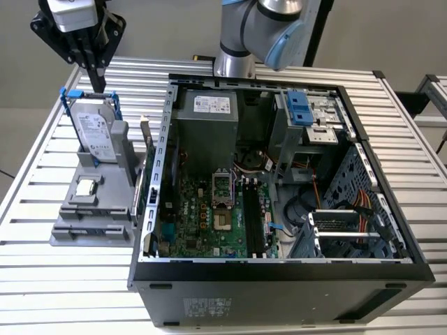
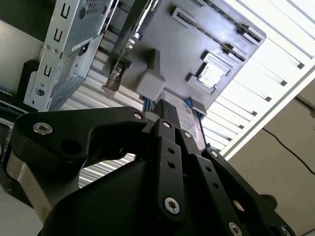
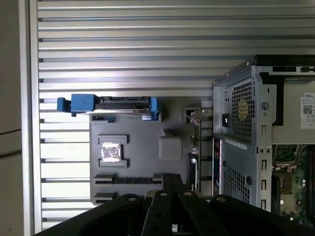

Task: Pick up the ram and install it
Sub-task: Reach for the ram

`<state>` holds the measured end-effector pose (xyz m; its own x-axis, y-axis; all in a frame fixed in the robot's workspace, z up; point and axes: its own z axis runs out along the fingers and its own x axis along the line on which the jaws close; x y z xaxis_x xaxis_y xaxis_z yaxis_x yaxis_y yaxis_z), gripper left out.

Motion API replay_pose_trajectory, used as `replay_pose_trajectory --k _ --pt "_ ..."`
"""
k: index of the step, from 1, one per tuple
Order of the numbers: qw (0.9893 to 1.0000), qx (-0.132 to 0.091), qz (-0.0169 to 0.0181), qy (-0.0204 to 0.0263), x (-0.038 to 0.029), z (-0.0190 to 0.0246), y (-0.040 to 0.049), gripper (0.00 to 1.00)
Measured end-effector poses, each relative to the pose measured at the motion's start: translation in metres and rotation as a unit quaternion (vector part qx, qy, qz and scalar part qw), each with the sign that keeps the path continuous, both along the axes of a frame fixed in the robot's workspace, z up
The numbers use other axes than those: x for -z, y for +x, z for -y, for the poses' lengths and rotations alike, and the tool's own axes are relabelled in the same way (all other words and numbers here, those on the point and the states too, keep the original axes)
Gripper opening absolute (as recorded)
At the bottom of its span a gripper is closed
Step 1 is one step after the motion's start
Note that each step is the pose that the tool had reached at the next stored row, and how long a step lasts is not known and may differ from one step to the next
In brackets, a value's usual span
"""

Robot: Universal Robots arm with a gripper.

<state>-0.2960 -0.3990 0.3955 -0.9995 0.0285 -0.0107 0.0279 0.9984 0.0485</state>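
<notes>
**Pincer poised high, ram waiting in its holder**

The pincer (image 1: 98, 78) hung in the upper left of the exterior view, fingers drawn together and carrying nothing, just above the hard drive (image 1: 94, 132). The ram (image 1: 144, 136) stood on edge in the rails at the front of the gray holder (image 1: 77, 218), left of centre. A clean pick would likely have meant spreading the fingers, squaring them to the thin board and dropping straight, clear of the case wall. Below lay a ribbed metal table (image 1: 42, 279); behind, a plain pale wall (image 1: 160, 28).
</notes>
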Motion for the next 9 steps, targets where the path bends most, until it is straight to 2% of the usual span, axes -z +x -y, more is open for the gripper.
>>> replay_pose_trajectory --k 9 --pt "1.0000 0.000 0.0000 0.0000 0.0001 0.0000 -0.0098 0.00"
